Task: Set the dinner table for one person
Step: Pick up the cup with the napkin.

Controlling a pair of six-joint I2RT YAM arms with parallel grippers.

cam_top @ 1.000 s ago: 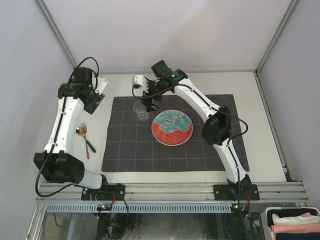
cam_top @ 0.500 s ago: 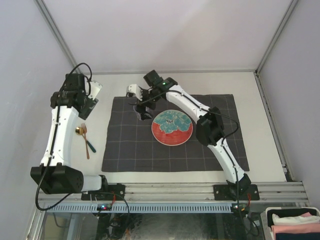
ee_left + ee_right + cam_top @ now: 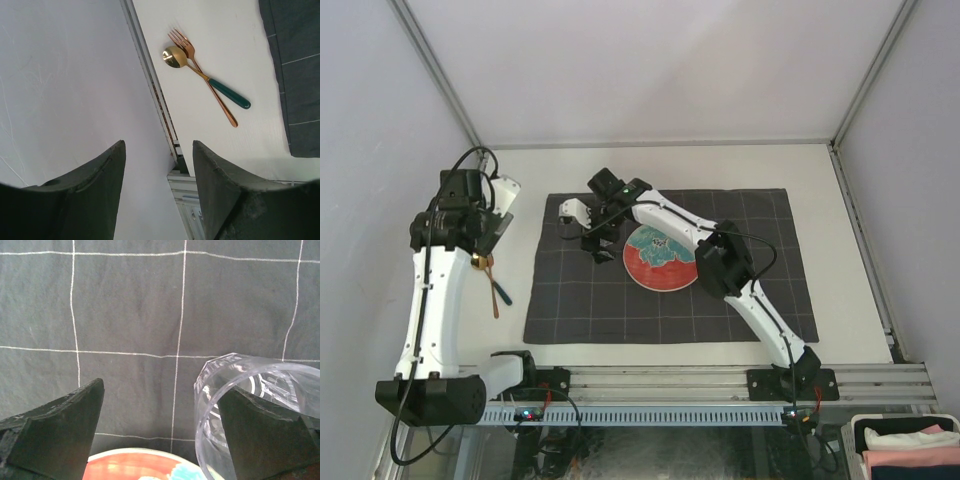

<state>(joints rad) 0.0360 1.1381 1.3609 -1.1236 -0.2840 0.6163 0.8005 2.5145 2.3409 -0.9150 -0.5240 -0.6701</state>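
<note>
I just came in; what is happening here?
A dinner table is being set. The right end effector stands open at a clear glass on the checked cloth, beside the red and teal plate, one finger apparently inside the rim. The left end effector hovers open and empty over a fork and green-handled spoon lying crossed, left of the cloth.

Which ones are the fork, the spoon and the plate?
fork (image 3: 222, 106), left wrist view, lower handle.
spoon (image 3: 229, 94), left wrist view, green handle.
plate (image 3: 660, 276), top external view, red near part.
</note>
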